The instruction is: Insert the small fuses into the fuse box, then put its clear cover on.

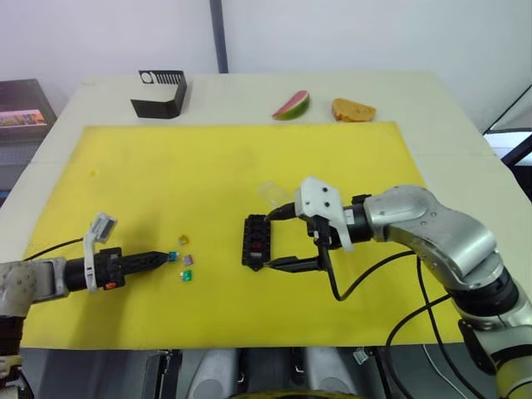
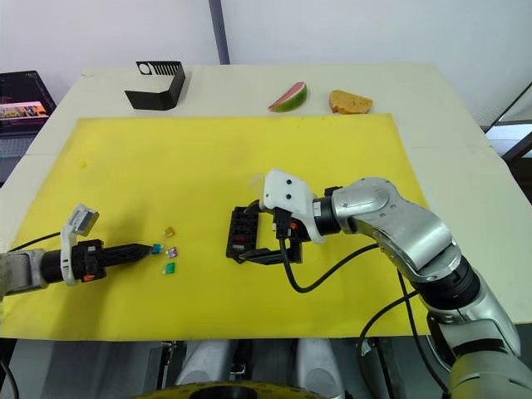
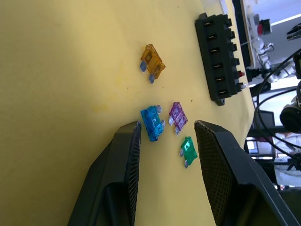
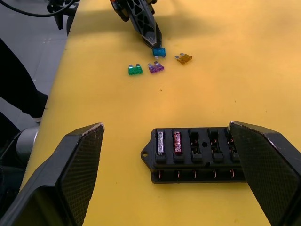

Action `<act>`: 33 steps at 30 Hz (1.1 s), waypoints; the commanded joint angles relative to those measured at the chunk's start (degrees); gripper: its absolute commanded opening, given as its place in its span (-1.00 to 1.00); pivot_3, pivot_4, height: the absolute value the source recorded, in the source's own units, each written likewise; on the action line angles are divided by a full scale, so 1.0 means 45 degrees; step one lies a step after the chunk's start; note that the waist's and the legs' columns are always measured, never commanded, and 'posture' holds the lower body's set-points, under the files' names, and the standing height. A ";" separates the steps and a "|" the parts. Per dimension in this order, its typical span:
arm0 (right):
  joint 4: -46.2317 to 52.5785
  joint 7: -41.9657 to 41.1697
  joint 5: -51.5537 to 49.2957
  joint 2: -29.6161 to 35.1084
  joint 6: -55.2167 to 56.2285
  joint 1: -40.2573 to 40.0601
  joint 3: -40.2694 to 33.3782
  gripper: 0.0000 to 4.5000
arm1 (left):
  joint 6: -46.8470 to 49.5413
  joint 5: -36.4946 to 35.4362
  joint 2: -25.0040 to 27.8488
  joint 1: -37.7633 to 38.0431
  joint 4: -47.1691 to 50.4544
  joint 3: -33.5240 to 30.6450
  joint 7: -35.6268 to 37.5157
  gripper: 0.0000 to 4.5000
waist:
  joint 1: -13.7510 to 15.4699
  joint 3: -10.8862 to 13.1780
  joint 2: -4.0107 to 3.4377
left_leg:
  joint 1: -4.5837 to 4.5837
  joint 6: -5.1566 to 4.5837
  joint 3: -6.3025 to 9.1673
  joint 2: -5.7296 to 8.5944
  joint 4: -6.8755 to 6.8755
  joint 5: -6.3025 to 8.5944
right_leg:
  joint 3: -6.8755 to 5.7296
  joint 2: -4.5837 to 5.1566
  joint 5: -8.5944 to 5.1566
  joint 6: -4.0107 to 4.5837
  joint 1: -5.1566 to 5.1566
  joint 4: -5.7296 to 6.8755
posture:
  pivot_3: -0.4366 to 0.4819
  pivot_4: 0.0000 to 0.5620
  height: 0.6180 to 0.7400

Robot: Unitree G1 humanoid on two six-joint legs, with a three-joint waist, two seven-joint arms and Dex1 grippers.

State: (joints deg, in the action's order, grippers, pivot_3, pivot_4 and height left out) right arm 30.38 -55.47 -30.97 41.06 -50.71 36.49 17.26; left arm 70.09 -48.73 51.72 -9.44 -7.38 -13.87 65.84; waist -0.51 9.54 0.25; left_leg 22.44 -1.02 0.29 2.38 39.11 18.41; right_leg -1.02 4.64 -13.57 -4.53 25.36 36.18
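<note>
- Lying low over the yellow mat point(image 1: 233, 158), the left gripper point(image 3: 162, 141) is seen with its fingers parted; the blue fuse point(image 3: 152, 123) sits on the mat between the fingertips, close to one pad, and is not clamped
- Just beside it, a purple fuse point(image 3: 177, 116) and a green fuse point(image 3: 189, 150) are found, with an orange fuse point(image 3: 152, 62) a little farther off, all loose on the mat
- The fuse box point(image 4: 197, 155) is placed near the mat's middle, between the spread fingers of the right gripper point(image 1: 278, 239), which straddle it; contact cannot be told
- Two slots at one end of the fuse box are filled, one by a grey fuse point(image 4: 160, 141) and one by a red fuse point(image 4: 177, 141)
- The clear cover point(image 1: 273, 194) is seen just behind the right gripper
- At the table's point(image 1: 465, 166) far edge, a black slotted stand point(image 1: 160, 93), a watermelon slice point(image 1: 292, 105) and a piece of bread point(image 1: 352, 110) are set
</note>
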 commanded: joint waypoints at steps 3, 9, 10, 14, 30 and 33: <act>0.0536 0.0094 -0.0050 -0.0025 0.0091 0.0159 -0.0198 1.00 | 0.0327 -0.0060 -0.0245 -0.0629 0.0433 0.0567 -0.0260 -0.15 | 0.0013 0.0000 0.0000 | 0.0000 0.0000 0.0000 0.0001 0.0000 0.0000 | 0.0000 0.0000 0.0000 0.0000 -0.0001 -0.0001 | -0.05 -0.47 1.00; 0.0595 0.0149 0.0022 0.0031 0.0045 0.0212 -0.0126 1.00 | 0.0365 0.0009 -0.0484 -0.0829 0.0536 0.0921 -0.0477 -0.15 | -0.0004 -0.0002 0.0001 | 0.0000 0.0011 -0.0001 0.0002 0.0002 -0.0006 | 0.0000 -0.0001 0.0001 -0.0002 0.0000 0.0002 | -0.05 -0.47 1.00; 0.0613 0.0164 0.0020 0.0039 0.0027 0.0209 -0.0137 1.00 | 0.0282 0.0090 -0.0451 -0.0789 0.0444 0.0932 -0.0493 -0.26 | -0.0006 -0.0002 0.0001 | 0.0000 0.0013 -0.0001 0.0001 0.0002 -0.0008 | -0.0001 -0.0001 0.0001 -0.0002 -0.0001 0.0002 | -0.05 -0.47 1.00; 0.0693 0.0203 0.0005 0.0041 -0.0032 0.0189 -0.0175 1.00 | -0.0181 0.0488 -0.0171 -0.0507 0.0035 0.0994 -0.0289 -0.96 | -0.0025 -0.0002 0.0001 | 0.0000 0.0020 -0.0001 0.0002 0.0003 -0.0011 | -0.0001 -0.0001 0.0001 -0.0002 0.0000 0.0002 | -0.05 -0.47 1.00; 0.0555 -0.0032 0.0224 0.0124 0.0328 0.0165 0.0074 1.00 | -0.2803 0.1863 0.3036 -0.1471 -0.0883 0.2464 0.4330 -0.99 | 0.0004 -0.0002 0.0000 | -0.0003 0.0017 0.0000 0.0001 -0.0005 -0.0010 | -0.0002 -0.0003 -0.0003 0.0005 0.0002 0.0002 | -0.05 -0.47 1.00; 0.0461 -0.0109 0.0352 0.0062 0.0498 0.0189 0.0210 1.00 | -0.4591 0.3009 0.3748 -0.2191 -0.1505 0.4177 0.5776 -0.99 | -0.0030 -0.0002 0.0000 | -0.0002 0.0015 -0.0002 0.0004 0.0004 -0.0009 | -0.0004 -0.0001 -0.0017 0.0030 -0.0003 -0.0003 | -0.05 -0.47 1.00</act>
State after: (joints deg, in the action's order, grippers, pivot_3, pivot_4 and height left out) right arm 31.34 -55.63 -29.83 41.45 -49.61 36.54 18.23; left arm 53.59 -37.43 67.07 -18.49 -13.42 1.55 88.33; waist -0.64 9.53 0.25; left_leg 22.43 -0.95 0.27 2.40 39.13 18.37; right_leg -1.04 4.63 -13.64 -4.41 25.35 36.17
